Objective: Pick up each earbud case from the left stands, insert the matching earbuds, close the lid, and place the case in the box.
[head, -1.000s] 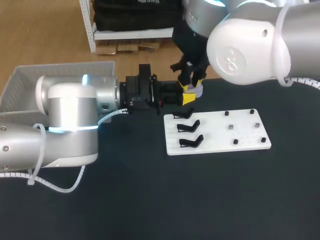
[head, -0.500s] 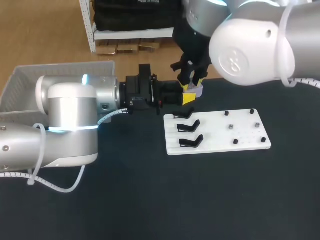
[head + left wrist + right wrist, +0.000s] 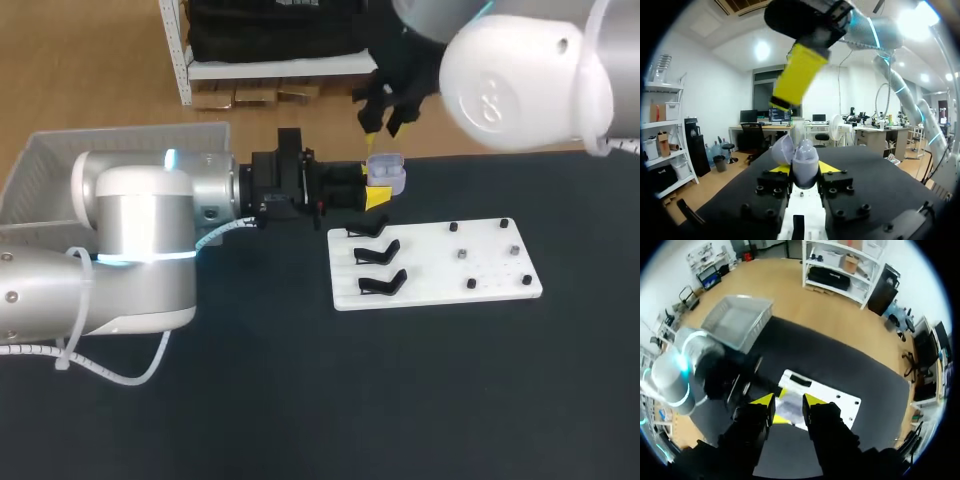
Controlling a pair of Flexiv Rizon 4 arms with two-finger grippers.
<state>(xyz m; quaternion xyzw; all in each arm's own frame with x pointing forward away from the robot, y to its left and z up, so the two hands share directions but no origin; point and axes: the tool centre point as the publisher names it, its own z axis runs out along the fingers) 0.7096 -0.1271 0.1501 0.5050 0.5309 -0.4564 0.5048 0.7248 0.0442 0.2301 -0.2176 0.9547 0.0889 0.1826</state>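
A lavender earbud case is held off the table behind the white board, with my left gripper shut on it from two sides. In the left wrist view the case stands between the yellow tips with its lid tipped open. My right gripper hangs open above the case, clear of it and holding nothing. One of its yellow fingers shows over the case. From the right wrist view, the right gripper looks straight down on the case.
Three black stands line the board's left end, and several small dark pieces sit on its right half. A grey mesh basket stands at the table's far left, behind my left arm.
My right gripper has lifted up and away from the case and spread its fingers a little. The left gripper has kept still with the case.
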